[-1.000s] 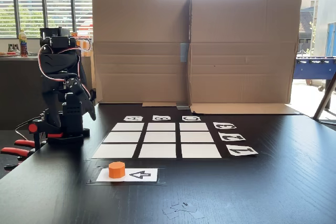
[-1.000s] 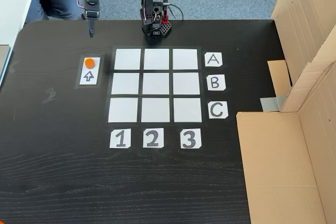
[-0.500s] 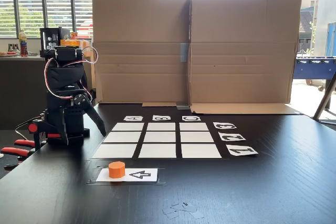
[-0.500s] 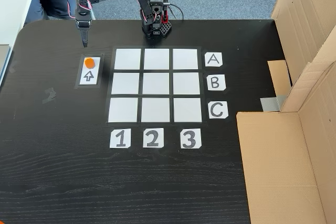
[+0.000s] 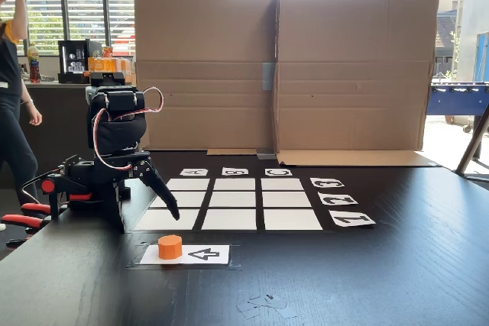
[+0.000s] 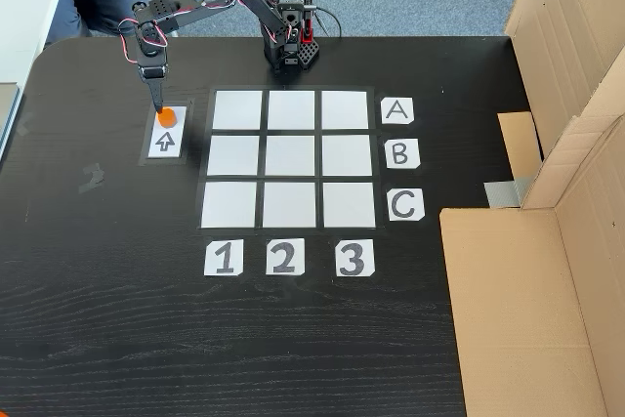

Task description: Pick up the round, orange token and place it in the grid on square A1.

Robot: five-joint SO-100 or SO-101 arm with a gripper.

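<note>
Orange plastic token (image 5: 170,246), a squat flat-topped cylinder, under the end effector (image 5: 149,221), fingers spread wide.

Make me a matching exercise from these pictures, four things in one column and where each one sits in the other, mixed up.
Things:
1. token
2. gripper
3. label A
4. cardboard screen

Places:
a. right of the grid's top row, in the fixed view from above
b. on the arrow card
c. behind the grid
d. open, above the token

Pairs: 1-b, 2-d, 3-a, 4-c
</note>
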